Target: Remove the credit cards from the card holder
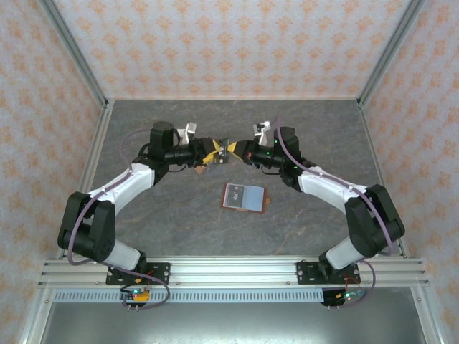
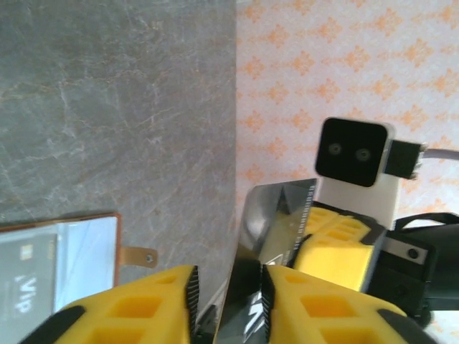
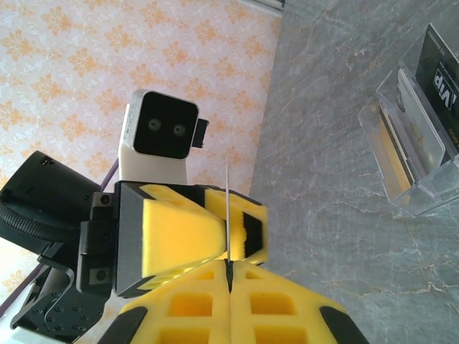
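Reddish-brown leather card holder (image 1: pixel 244 196) lies open on your grey bench (image 1: pixel 323 129), one VIP card (image 2: pixel 29 287) inside; your right pincer (image 3: pixel 229 276) clamps a dark card (image 2: pixel 276 215) aloft, left pincer (image 2: pixel 228 287) straddles it, grip unclear.

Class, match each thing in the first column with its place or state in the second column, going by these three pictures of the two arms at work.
Column one:
1. card holder
2. shiny card
3. right tool
4. VIP card

Column two:
A. shut on a card's edge
B. lying open on the table
C. sitting in the holder
D. held up above the table

Pairs: 1-B, 2-D, 3-A, 4-C
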